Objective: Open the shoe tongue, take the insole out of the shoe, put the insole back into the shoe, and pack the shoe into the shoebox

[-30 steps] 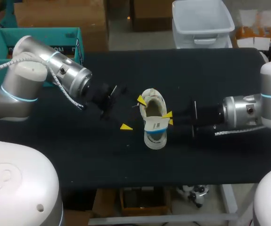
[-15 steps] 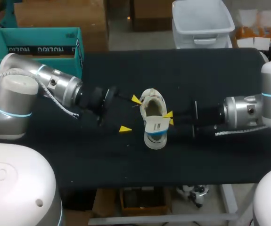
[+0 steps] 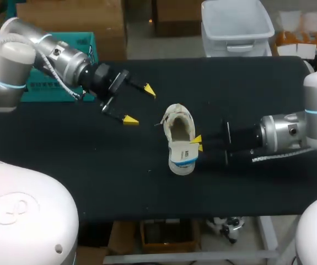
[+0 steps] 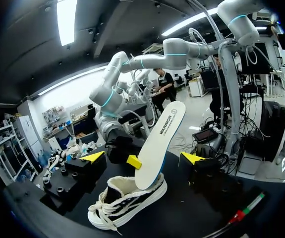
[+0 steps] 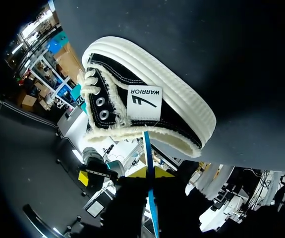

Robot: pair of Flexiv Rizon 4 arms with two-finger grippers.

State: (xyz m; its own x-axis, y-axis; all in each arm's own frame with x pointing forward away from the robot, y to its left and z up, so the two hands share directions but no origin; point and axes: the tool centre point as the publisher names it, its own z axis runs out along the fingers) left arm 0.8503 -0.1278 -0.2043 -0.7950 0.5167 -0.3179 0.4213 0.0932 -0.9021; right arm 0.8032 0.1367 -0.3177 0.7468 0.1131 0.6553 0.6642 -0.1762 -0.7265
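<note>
The shoe (image 3: 179,132) is found near the tabletop's (image 3: 246,187) middle. The insole (image 4: 159,144) is clamped by the right gripper (image 3: 197,142) and tilted up from the heel end, presumably for extraction or reinsertion. The left gripper (image 3: 139,105) is held released toward the rear-left corner, apparently for clearance.

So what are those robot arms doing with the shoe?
The right gripper is pinching the insole, which stands up half out of the shoe. The shoe sits on the black table, and it is not in any box yet. The left gripper is open, holds nothing, and is off to the side of the shoe. From this one moment I cannot tell whether the insole is coming out or going back in.
</note>
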